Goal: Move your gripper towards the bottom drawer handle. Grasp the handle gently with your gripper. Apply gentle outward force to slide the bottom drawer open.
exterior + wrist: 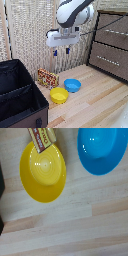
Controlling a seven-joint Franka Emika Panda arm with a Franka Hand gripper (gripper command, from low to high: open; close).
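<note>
Clearly, the task was only at its start. At the exterior view's left stood a black fabric box [20, 95], then a small printed carton [47, 78], a yellow bowl [59, 95] and a blue bowl [72, 85] on the wooden table [95, 105]. Above them hung the gripper [61, 51], its two dark fingers wide apart and holding nothing. At the far right stood the dresser, and the bottom drawer [109, 60] looked shut, with the bottom drawer handle [107, 59] untouched. The approach, the grasp and the pull were all left. Between gripper and handle the air was free; only the bowls and the carton lay low beneath.
</note>
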